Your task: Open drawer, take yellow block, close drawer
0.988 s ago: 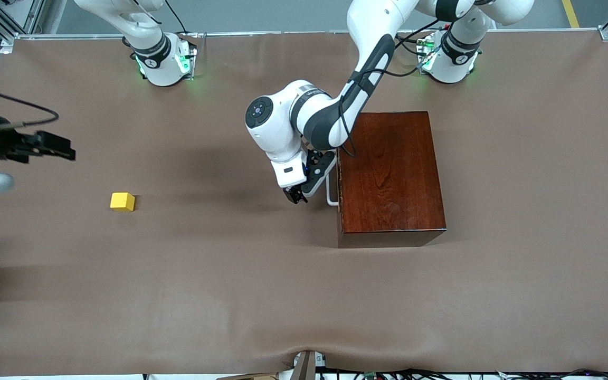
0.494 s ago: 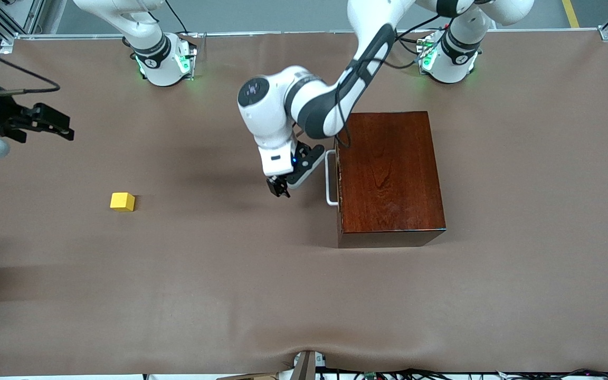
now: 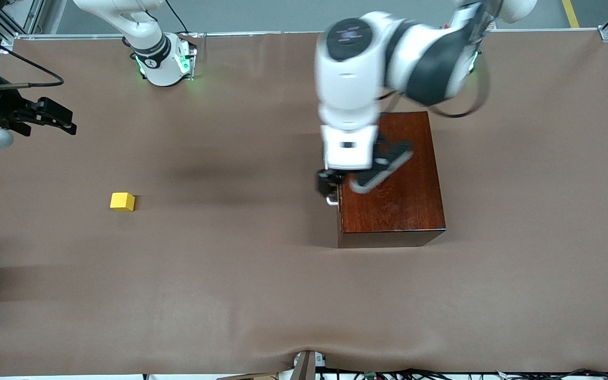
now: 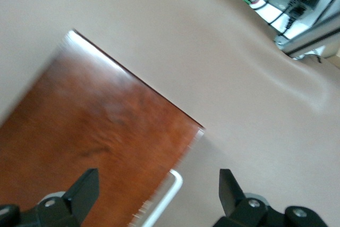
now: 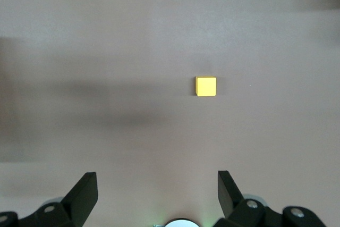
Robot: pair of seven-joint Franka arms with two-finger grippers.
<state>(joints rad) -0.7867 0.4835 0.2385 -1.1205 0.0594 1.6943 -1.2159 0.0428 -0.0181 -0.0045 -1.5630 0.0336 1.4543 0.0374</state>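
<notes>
Yellow block (image 3: 122, 201): lies on the bare table (image 3: 230, 295) toward the right arm's end, well apart from the wooden box (image 3: 391, 179).
Drawer (image 3: 339, 203): shut; white handle (image 3: 331, 201) at the box front.
Left gripper (image 3: 330, 184): fingers spread wide, empty, over the handle.
Right gripper (image 3: 58, 120): wide open, empty, over the table; the block sits apart from it, untouched.

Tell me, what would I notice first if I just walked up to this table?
Probably the big white left arm, with its open left pincer up over the white handle of the shut drawer in the shiny reddish-brown box. Then the tiny yellow block, alone on the brown table toward the right arm's end, with the open right pincer hanging above the table.
</notes>
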